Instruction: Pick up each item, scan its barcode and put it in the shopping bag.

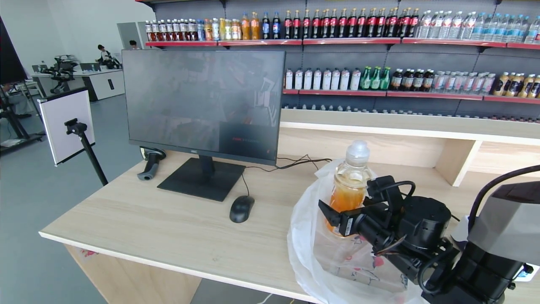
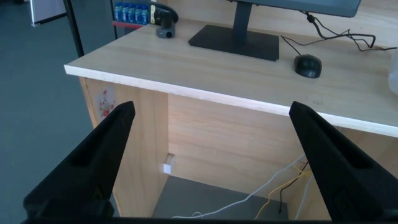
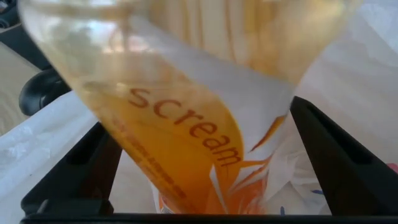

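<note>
One bottle (image 1: 352, 177) upright at shopping bag (image 1: 310, 253) mouth, R gripper (image 3: 200, 143) open around it; L gripper (image 2: 211, 109) fingers apart, nr desk (image 2: 186, 68) edge.

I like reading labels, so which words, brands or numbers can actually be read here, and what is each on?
"scream": on the label of the bottle between the open right gripper fingers.
Badge and red text on the monitor: too small to read.
Labels on the shelf bottles: too small to read.
Print on the shopping bag: crumpled, unreadable.
</note>
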You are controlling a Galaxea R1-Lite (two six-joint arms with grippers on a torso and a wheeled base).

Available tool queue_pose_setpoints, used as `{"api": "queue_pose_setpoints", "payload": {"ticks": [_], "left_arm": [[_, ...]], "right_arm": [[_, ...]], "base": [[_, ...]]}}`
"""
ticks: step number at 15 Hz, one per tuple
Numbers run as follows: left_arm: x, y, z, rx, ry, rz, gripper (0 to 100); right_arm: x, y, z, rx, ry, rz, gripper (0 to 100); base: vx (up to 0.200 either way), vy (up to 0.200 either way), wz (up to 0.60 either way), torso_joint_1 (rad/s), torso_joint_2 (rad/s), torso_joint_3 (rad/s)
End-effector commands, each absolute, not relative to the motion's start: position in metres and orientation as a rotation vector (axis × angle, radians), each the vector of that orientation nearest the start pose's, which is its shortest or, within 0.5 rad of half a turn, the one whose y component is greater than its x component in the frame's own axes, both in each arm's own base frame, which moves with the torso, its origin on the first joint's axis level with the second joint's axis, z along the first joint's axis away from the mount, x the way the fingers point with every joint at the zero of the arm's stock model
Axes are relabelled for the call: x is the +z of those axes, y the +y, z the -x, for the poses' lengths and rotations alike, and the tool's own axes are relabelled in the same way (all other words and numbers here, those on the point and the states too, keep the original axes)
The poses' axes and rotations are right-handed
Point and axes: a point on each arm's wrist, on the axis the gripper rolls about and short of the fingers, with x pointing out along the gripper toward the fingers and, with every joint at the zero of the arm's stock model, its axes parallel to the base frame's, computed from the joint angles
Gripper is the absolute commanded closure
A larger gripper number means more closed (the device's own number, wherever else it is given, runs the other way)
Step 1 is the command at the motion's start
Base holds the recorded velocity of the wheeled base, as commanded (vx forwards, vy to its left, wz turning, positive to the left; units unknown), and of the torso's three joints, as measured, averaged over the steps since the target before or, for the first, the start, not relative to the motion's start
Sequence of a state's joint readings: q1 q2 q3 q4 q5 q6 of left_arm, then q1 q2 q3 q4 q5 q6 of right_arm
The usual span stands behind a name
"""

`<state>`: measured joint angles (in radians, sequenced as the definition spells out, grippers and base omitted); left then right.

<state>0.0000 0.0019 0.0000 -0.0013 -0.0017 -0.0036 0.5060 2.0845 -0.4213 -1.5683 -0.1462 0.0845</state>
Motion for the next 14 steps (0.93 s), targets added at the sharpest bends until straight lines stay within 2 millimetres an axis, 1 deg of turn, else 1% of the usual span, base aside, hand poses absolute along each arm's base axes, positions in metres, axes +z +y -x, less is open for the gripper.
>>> {"api": "queue_pose_setpoints", "payload": {"ticks": [1, 3, 8, 11, 14], "left_arm": [[0.076, 0.0, 0.023, -0.002, 0.0, 0.006, 0], [0.076, 0.0, 0.023, -0.002, 0.0, 0.005, 0], [0.076, 0.0, 0.023, -0.002, 0.0, 0.005, 0], [0.076, 0.0, 0.023, -0.002, 0.0, 0.003, 0], [0.076, 0.0, 0.023, -0.002, 0.0, 0.003, 0]], "right_arm": [[0.076, 0.145, -0.268, 0.357, 0.091, -0.058, 0], [0.08, 0.142, -0.264, 0.355, 0.087, -0.059, 0], [0.091, 0.139, -0.262, 0.351, 0.052, -0.076, 0], [0.094, 0.134, -0.255, 0.349, 0.057, -0.074, 0], [0.103, 0.132, -0.252, 0.347, 0.027, -0.084, 0]], "base": [[0.0, 0.0, 0.0, 0.0, 0.0, 0.0], [0.0, 0.0, 0.0, 0.0, 0.0, 0.0], [0.0, 0.0, 0.0, 0.0, 0.0, 0.0], [0.0, 0.0, 0.0, 0.0, 0.0, 0.0], [0.0, 0.0, 0.0, 0.0, 0.0, 0.0]]}}
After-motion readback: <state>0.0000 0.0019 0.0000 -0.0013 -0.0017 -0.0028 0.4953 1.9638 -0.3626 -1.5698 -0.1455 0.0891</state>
